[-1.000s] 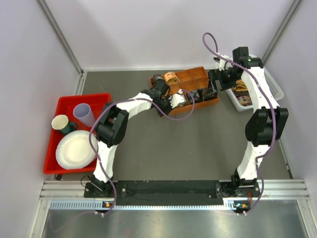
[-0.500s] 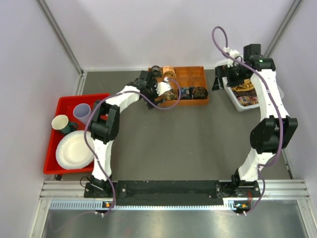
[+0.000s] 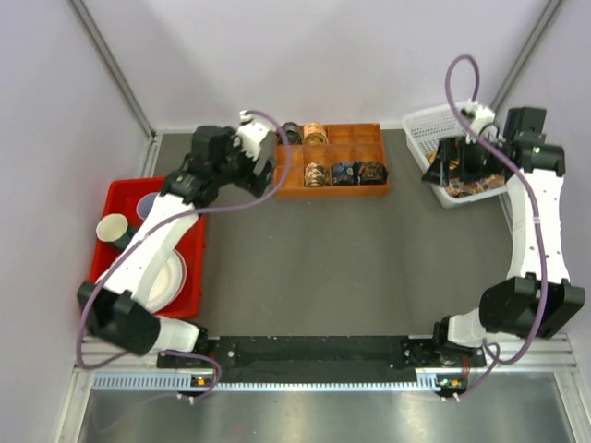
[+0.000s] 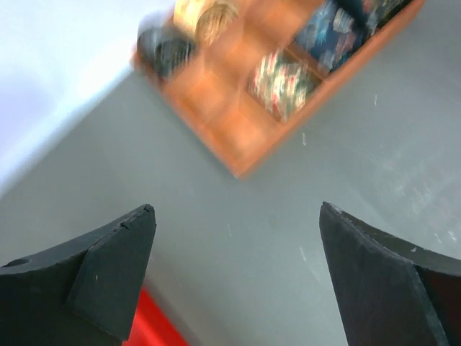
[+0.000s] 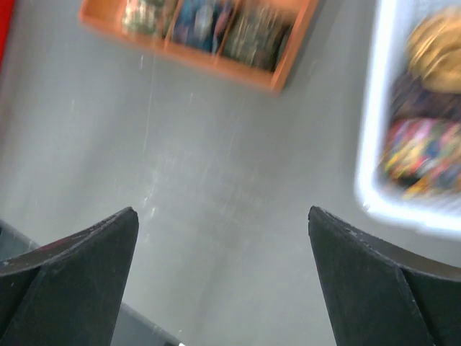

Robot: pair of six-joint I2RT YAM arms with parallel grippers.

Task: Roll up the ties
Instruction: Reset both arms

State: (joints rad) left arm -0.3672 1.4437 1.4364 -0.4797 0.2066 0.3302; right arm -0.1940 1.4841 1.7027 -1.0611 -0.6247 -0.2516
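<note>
Several rolled ties [image 3: 343,172] sit as small coils in the compartments of an orange tray [image 3: 355,138] at the back centre. Loose ties [image 3: 466,186] lie heaped in a white basket [image 3: 420,125] at the back right. My left gripper [image 3: 251,166] hangs open and empty just left of the tray. In the left wrist view my left gripper [image 4: 236,207] is over bare table, with a patterned coil [image 4: 284,83] and the tray [image 4: 230,137] ahead. My right gripper [image 3: 441,166] is open and empty at the basket's left edge. In the right wrist view my right gripper [image 5: 222,210] has the loose ties [image 5: 425,144] to its right.
A red bin [image 3: 120,194] at the left holds a white plate [image 3: 166,277] and a beige cup [image 3: 113,228]. My left arm reaches across above it. Walls close in at the back and both sides. Grey table lies between the tray and the arm bases.
My left gripper has opened and drawn back left, out of the tray. My right arm has swung right, towards the basket. The tray now sits square, further back.
</note>
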